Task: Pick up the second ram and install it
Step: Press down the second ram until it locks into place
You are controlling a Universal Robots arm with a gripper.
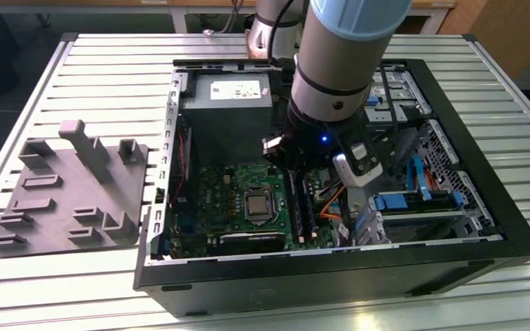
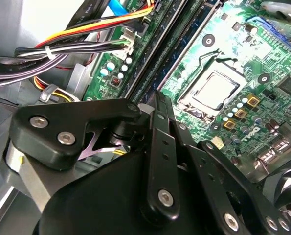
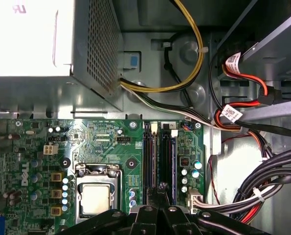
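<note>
Black gripper [image 3: 160, 196] fingers closed together over the slot rails [image 3: 161, 156]; any held ram cannot be confirmed. One processor socket [image 3: 96, 196], one grey tray [image 1: 67, 193].

The second ram [image 3: 164, 157] is a slim dark stick, seen edge-on in the first wrist view. It stands upright along the memory slots [image 3: 152, 156], beside the processor socket [image 3: 97, 196].

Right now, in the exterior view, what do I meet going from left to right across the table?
Grey moulded plastic tray with ridges → green motherboard with its square processor socket → black memory slot rails → blue drive bay brackets.
</note>
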